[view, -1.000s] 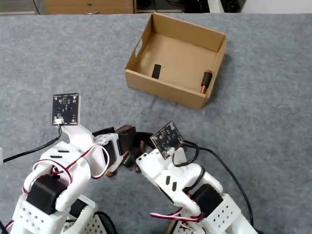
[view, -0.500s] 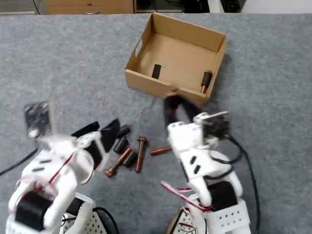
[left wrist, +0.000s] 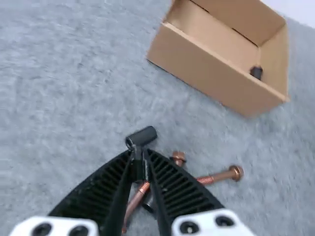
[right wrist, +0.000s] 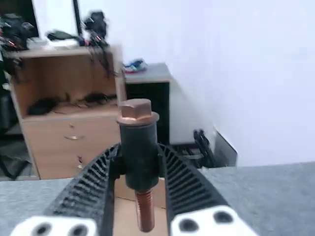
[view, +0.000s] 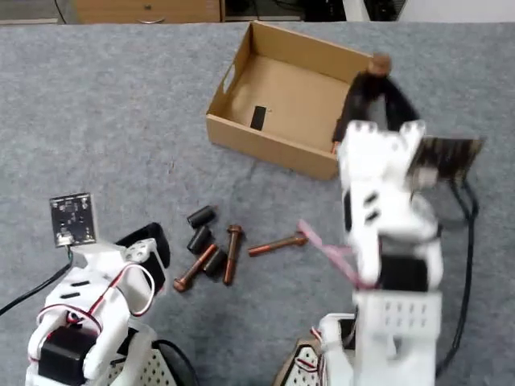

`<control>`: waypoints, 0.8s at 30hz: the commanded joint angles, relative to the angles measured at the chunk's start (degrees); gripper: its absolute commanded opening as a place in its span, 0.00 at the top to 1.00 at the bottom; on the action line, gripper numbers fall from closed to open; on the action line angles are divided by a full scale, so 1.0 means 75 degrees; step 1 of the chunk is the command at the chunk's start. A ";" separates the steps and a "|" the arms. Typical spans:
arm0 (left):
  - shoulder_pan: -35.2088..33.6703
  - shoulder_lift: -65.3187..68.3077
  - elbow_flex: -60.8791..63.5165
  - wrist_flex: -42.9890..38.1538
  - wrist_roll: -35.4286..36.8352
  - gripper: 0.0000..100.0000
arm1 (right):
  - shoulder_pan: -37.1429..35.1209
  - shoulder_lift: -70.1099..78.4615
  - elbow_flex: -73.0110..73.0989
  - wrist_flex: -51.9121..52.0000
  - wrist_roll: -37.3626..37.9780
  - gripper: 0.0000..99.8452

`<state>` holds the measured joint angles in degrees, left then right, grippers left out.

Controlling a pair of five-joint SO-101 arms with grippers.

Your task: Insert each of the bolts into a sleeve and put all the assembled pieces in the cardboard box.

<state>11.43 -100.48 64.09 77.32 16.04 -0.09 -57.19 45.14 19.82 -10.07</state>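
Note:
My right gripper (view: 376, 87) is shut on an assembled piece (view: 380, 63), a copper bolt in a black sleeve, held above the right end of the cardboard box (view: 241, 133). The right wrist view shows the piece (right wrist: 138, 112) upright between the fingers of that gripper (right wrist: 140, 164). Another assembled piece (view: 335, 145) lies in the box. Three loose bolts (view: 232, 252) and three black sleeves (view: 201, 216) lie on the grey mat. My left gripper (view: 153, 243) is low, left of that pile, and shut. Its wrist view has the gripper (left wrist: 140, 162) just short of a sleeve (left wrist: 141, 136).
A small dark piece (view: 257, 117) lies on the box floor. The grey mat (view: 113, 104) is bare left of the box and to its right. Wooden furniture stands beyond the table's far edge.
My right arm lifted the assembled piece from the pile and swung it up and right to the box's right end. My left arm drew back toward the lower left.

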 commanded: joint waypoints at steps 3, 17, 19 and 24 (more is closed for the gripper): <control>-0.0750 -0.0240 0.0082 0.0094 -0.0082 0.98 | -0.0064 0.3511 -0.3581 0.1594 -0.0105 1.00; -0.1219 -0.0275 0.0105 0.0316 -0.0082 0.98 | -0.0240 1.0004 -0.8481 0.4407 -0.0082 1.00; -0.1219 -0.0275 0.0105 0.0340 -0.0082 0.98 | -0.0158 1.0719 -0.8996 0.4618 -0.0082 1.00; -0.1219 -0.0275 0.0105 0.0340 -0.0082 0.98 | 0.0006 1.2407 -1.0157 0.4782 -0.0035 1.00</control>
<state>2.90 -100.57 65.41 79.78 16.04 -1.05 31.69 -23.60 55.34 -10.07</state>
